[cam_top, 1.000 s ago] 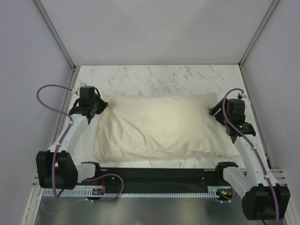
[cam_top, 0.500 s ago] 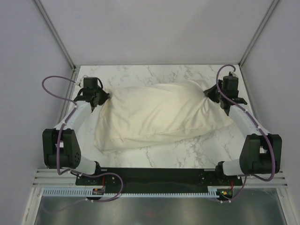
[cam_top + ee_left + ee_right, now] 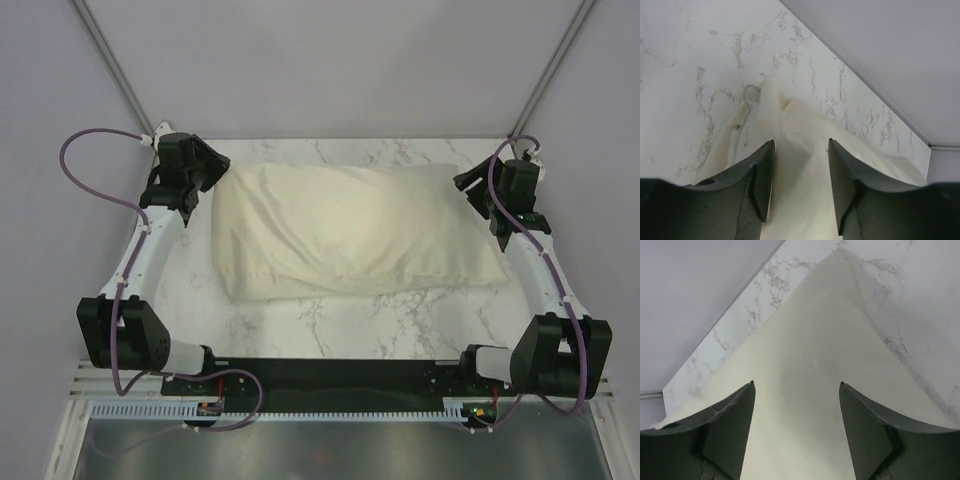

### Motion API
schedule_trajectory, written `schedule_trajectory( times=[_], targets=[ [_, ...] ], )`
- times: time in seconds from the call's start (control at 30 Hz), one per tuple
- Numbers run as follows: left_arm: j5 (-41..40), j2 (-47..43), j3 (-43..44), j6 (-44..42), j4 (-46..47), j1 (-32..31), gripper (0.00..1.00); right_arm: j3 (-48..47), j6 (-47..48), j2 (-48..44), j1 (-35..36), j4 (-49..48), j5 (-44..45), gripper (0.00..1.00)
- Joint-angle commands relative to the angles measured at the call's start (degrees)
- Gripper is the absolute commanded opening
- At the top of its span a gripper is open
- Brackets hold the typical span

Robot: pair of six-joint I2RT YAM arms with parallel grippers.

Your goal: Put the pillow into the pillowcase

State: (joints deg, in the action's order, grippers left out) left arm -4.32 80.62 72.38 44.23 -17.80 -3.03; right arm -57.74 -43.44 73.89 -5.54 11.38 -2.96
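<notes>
The left pincer (image 3: 800, 145) stands partly open, its two dark fingers (image 3: 762, 175) apart on either side of a crumpled corner of the pillowcase (image 3: 350, 230), with cloth in the gap but not clamped. The right pincer (image 3: 796, 385) gapes wider and holds nothing, hanging over the opposite, smooth pointed corner. Both sit far back and hard against the side walls (image 3: 40, 200), the left one near the corner post, so there is little room outward. The back wall (image 3: 330, 70) is close behind, with only a narrow marble strip between it and the cloth. The plump, filled-out pillowcase lies across the rear half of the surface (image 3: 400, 320), slightly slanted, between the two pincers. A broad bare band lies between it and the black base rail (image 3: 330, 375). The pillow is hidden from view. Only the left wrist view shows the folds and a small thread loop (image 3: 751, 90) at that corner.
</notes>
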Motion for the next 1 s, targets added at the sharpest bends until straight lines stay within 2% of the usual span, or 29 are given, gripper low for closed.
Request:
schedule_trajectory(
  times=[0.0, 0.03, 0.07, 0.1, 0.13, 0.27, 0.47, 0.53, 0.7, 0.9, 0.97],
  targets=[
    [0.71, -2.56, 0.74, -3.27, -3.97, 0.04, 0.57, 3.84, 0.72, -4.44, -1.05, -1.09, 1.55, 0.77],
    [0.54, -3.7, 0.48, -3.71, -6.17, 0.04, 0.63, 4.29, 1.33, -8.02, -1.14, -0.66, 4.08, 0.85],
    [0.45, -5.54, -0.21, -4.14, -6.8, 0.04, 0.68, 4.56, 2.99, -9.8, -1.23, 0.04, 5.58, 0.89],
    [0.19, -8.95, -1.18, -4.58, -7.07, 0.04, 0.79, 3.95, 4.32, -11.56, -1.23, 1.79, 6.47, 0.93],
    [-0.08, -11.08, -1.54, -5.98, -8.46, 0.04, 1.0, 3.25, 5.29, -14.62, -1.14, 3.11, 7.43, 0.98],
    [-0.26, -19.96, -1.98, -9.77, -12.86, 0.04, 1.0, 0.08, 9.16, -22.19, -1.23, 8.22, 9.47, 0.98],
    [15.19, -33.84, -10.13, -15.82, -14.71, 0.04, 1.0, 2.0, 14.34, -36.41, -1.23, 12.43, 3.05, 0.98],
    [16.27, -38.31, -12.25, -17.5, -15.07, 0.04, 1.0, 3.15, 15.57, -39.51, -1.14, 13.49, 1.12, 0.98],
    [17.67, -43.61, -18.14, -20.05, -15.77, 0.04, 1.0, 7.01, 17.86, -47.68, -1.14, 19.28, 2.61, 0.98],
    [18.82, -44.76, -24.64, -23.65, -15.25, 0.04, 1.0, 11.41, 19.81, -52.26, -1.14, 22.46, 6.04, 0.98],
    [18.38, -44.41, -26.67, -24.1, -15.15, 0.04, 1.0, 11.85, 19.89, -52.79, -1.14, 21.85, 4.12, 0.98]
  ],
)
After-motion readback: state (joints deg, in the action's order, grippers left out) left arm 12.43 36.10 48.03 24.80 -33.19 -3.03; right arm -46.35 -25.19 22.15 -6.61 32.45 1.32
